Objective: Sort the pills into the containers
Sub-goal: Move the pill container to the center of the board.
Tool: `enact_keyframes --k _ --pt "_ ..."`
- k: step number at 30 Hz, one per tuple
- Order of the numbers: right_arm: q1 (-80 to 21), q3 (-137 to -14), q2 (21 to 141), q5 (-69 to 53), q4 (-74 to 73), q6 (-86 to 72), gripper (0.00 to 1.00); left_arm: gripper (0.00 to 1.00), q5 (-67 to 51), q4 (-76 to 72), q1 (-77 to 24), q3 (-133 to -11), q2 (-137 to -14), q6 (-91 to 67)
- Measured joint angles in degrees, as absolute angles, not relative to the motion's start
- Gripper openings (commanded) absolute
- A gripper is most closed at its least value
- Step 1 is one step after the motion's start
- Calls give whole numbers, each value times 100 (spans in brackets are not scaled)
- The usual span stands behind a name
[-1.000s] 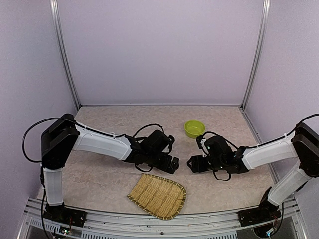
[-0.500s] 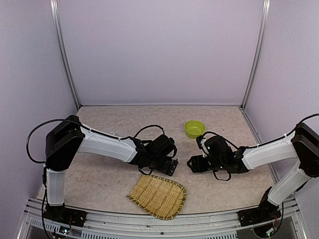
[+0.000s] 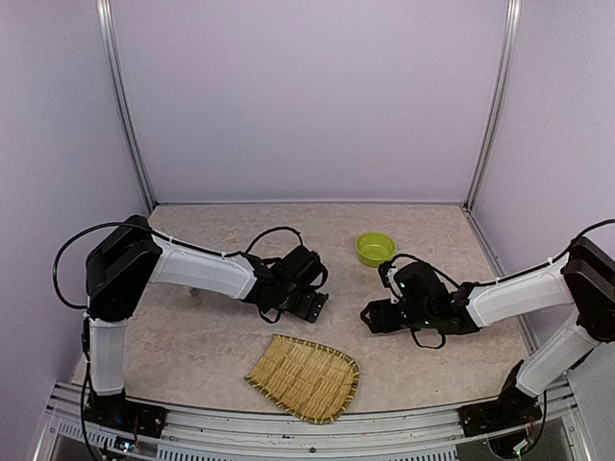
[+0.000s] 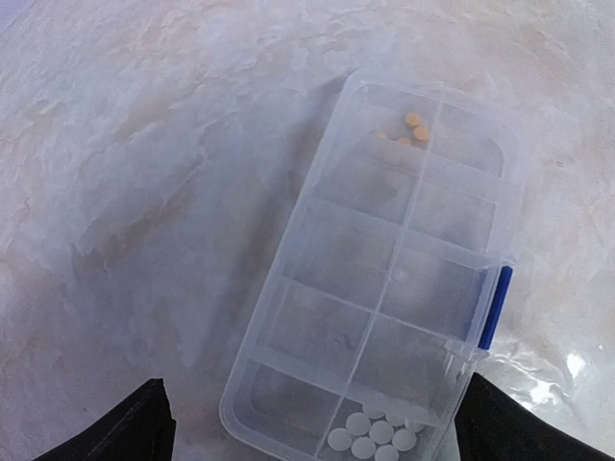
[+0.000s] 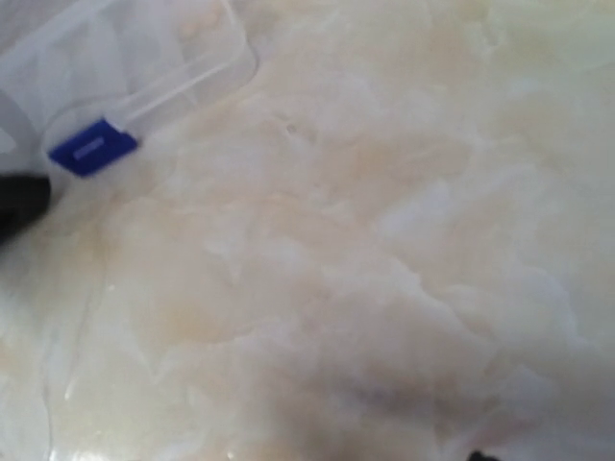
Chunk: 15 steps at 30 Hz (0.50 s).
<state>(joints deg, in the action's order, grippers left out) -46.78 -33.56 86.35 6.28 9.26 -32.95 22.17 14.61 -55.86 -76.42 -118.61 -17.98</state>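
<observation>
The clear organiser box [image 4: 384, 279] lies flat on the marbled table, with a blue latch [image 4: 495, 307] on its right side. Several white pills [image 4: 375, 434] fill its nearest right compartment, and a few orange pills [image 4: 415, 127] sit in a far one. My left gripper [image 4: 315, 408] is open wide, its dark fingers [image 4: 144, 427] standing either side of the box's near end without touching it. In the right wrist view one box corner [image 5: 144, 58] and the latch [image 5: 91, 149] show at the upper left. My right gripper [image 3: 369, 315] is low over bare table just right of the box, open, nothing between its jaws.
A lime-green bowl [image 3: 375, 248] stands behind the right gripper. A woven bamboo tray [image 3: 305, 376] lies near the front edge, just below the left gripper [image 3: 312, 305]. Purple walls close in the table on three sides.
My left gripper has drawn back up and to the left, away from the bamboo tray's edge. The right arm has stayed where it was.
</observation>
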Motion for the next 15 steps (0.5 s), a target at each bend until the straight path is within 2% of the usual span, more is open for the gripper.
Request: enact_keyframes --k 15 --pt "-4670 -3223 8600 628 932 -3310 71 99 2469 1337 -5078 -7647 -11917 -1459"
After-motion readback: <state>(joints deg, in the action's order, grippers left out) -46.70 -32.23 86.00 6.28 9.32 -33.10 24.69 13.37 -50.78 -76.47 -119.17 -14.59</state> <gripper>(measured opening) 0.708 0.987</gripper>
